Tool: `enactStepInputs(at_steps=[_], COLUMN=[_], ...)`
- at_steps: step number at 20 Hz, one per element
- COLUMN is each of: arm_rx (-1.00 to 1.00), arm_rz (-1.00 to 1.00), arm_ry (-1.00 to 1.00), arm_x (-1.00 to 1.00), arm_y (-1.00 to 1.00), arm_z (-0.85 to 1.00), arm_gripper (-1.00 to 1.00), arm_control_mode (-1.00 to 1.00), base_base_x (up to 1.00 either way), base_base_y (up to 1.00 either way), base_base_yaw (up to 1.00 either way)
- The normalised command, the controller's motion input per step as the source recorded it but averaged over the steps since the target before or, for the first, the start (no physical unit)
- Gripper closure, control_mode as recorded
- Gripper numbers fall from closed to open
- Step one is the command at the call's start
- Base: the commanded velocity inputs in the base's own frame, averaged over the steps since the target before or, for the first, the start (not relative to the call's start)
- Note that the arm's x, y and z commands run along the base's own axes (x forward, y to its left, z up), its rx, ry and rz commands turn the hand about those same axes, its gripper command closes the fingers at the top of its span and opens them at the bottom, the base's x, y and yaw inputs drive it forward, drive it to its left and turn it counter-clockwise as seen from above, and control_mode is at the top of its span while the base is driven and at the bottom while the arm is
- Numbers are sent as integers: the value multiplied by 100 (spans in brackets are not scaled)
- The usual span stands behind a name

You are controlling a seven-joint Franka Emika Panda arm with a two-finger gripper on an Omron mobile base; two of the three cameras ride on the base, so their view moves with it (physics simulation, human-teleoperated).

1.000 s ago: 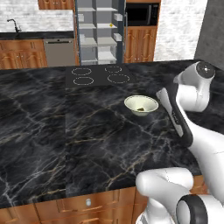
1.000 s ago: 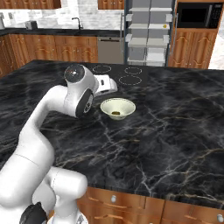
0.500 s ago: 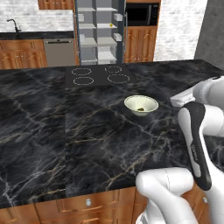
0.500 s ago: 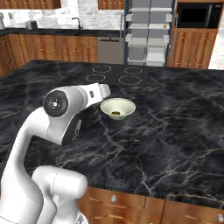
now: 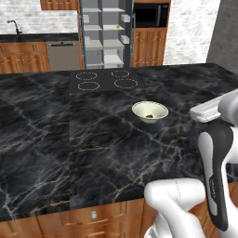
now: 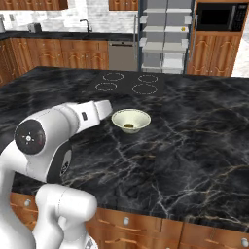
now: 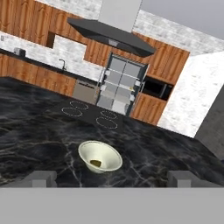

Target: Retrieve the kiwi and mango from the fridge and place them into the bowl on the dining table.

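The cream bowl (image 5: 149, 111) (image 6: 130, 120) (image 7: 99, 156) stands on the black marble dining table (image 5: 93, 139), just in front of the cooktop. A small green-brown kiwi (image 5: 149, 115) (image 6: 129, 126) (image 7: 96, 163) lies inside it. The fridge (image 5: 104, 32) (image 6: 164, 34) (image 7: 119, 85) stands open beyond the table. A tiny yellow speck, the mango (image 5: 117, 26) (image 6: 183, 29), sits at an upper shelf on the fridge's right side. My gripper (image 7: 113, 178) is open and empty, a short way back from the bowl and aimed at it.
An inset four-ring cooktop (image 5: 106, 80) lies between the bowl and the fridge. Wooden cabinets, a dishwasher (image 5: 64, 56) and a microwave (image 5: 151, 15) line the back wall. A range hood (image 7: 109, 30) hangs above. The marble spreads wide to the left of the bowl.
My arm has swung down and drawn back from the bowl towards the table's near edge. The jaws stay open. Bowl and kiwi have not moved.
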Motion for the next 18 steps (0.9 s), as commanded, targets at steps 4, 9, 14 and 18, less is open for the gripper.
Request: enactStepInputs(at_steps=[4,9,14,18], arm_rx=[0,0,0,0], arm_rz=[0,0,0,0], arm_ry=[1,0,0,0], arm_x=[6,1,0,0], arm_y=[4,0,0,0], arm_z=[0,0,0,0], arm_gripper=[-100,-100,-100,-100], arm_control_mode=[-100,100,100,100], base_base_x=[0,-6,-56,-70], base_base_y=[0,0,-4,0], base_base_yaw=[0,0,0,0])
